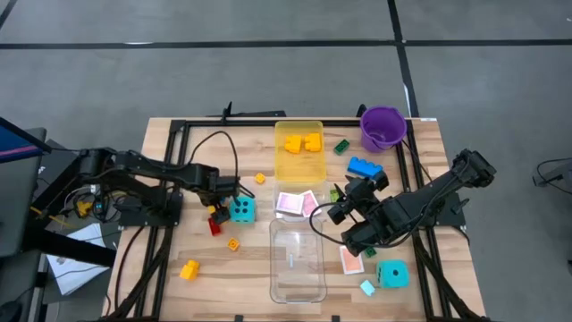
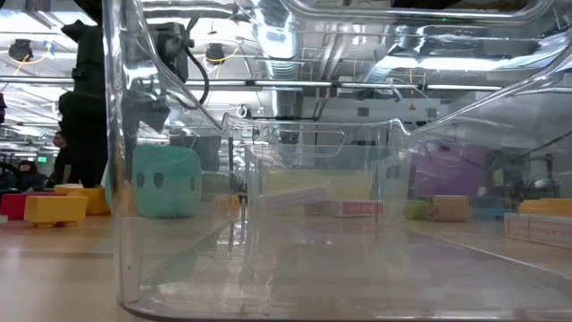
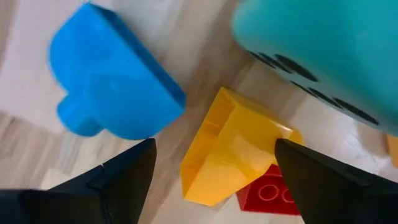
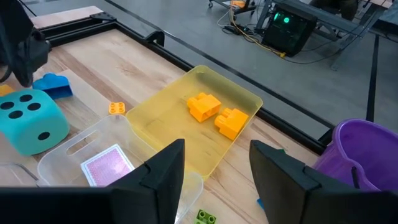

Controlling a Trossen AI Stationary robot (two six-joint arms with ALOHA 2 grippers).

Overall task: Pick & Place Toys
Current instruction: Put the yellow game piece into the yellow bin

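My left gripper [image 1: 219,204] [image 3: 214,152] points down, low over a cluster of toys left of the trays, and is open. Its fingers stand on either side of a yellow brick [image 3: 233,146] that lies partly on a red brick [image 3: 270,194]. A blue brick [image 3: 112,84] and a cyan dotted die [image 1: 242,210] [image 3: 317,56] lie close beside it. My right gripper [image 1: 338,213] [image 4: 217,168] hangs open and empty just right of the small clear tray of pink-backed cards [image 1: 295,204]. Two orange bricks [image 4: 214,112] lie in the yellow tray [image 1: 299,165].
A large clear tray [image 1: 298,268] stands at the near middle and a purple bucket [image 1: 382,127] at the far right. Scattered about are a blue brick [image 1: 364,167], a green brick [image 1: 341,146], a second cyan die [image 1: 392,274], a pink card [image 1: 351,261] and a yellow brick [image 1: 189,269].
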